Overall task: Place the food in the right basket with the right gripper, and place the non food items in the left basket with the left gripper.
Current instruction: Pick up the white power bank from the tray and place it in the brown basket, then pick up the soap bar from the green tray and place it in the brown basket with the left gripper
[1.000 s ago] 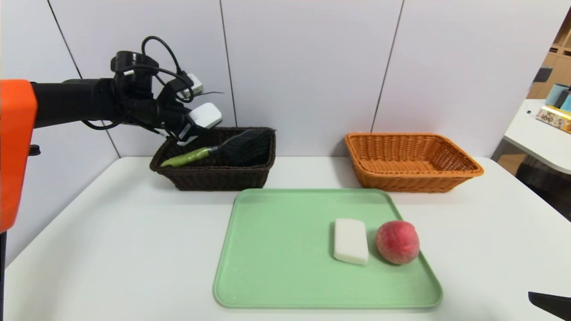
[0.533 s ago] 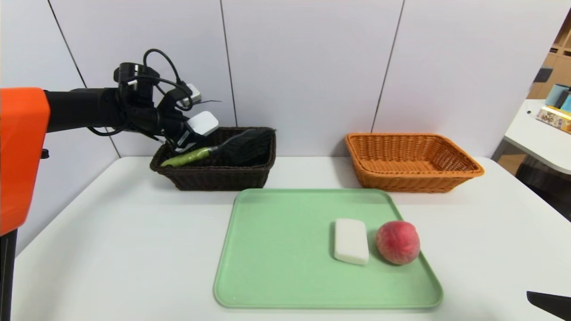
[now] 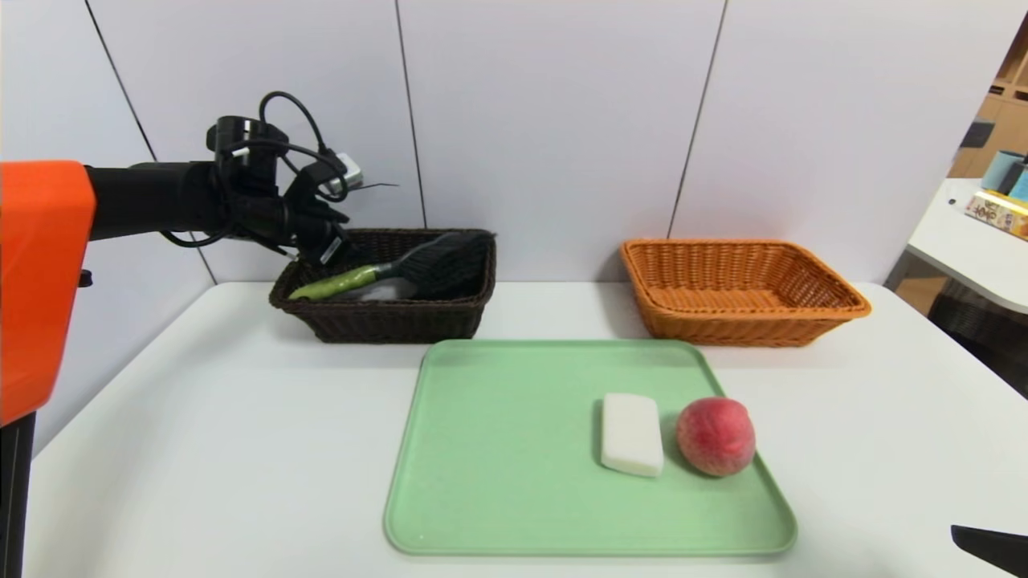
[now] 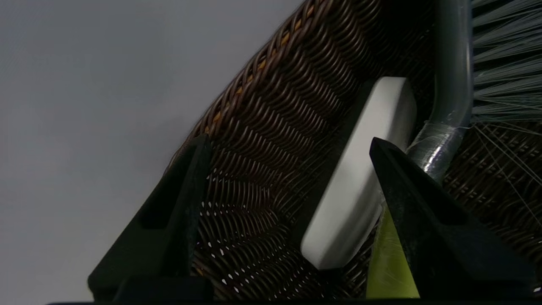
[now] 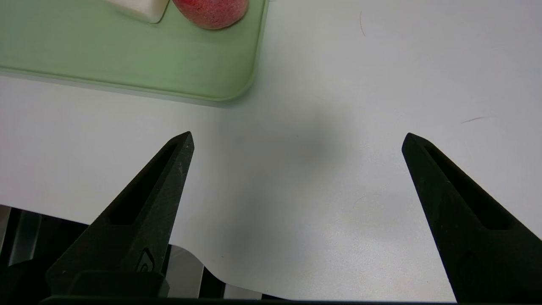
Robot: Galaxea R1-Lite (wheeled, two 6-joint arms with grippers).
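My left gripper (image 3: 329, 247) hangs open over the left end of the dark brown left basket (image 3: 385, 317), nothing between its fingers (image 4: 186, 203). A flat white box (image 4: 360, 178) lies loose inside the basket, beside the green-handled brush (image 3: 345, 281) with dark bristles (image 3: 450, 261). A red-pink peach (image 3: 715, 436) and a small white bar (image 3: 632, 433) sit side by side on the green tray (image 3: 514, 482). The orange right basket (image 3: 739, 291) holds nothing. My right gripper (image 5: 296, 140) stands open low at the table's front right corner, only its dark tip (image 3: 989, 547) showing in the head view.
The white table (image 3: 201, 449) has open surface left of the tray and around the baskets. A grey panelled wall stands close behind both baskets. Another table with boxes (image 3: 996, 210) is at the far right.
My left gripper opened and let go of the flat white box, which dropped into the dark basket beside the brush. The arm sank slightly. The right arm stayed still.
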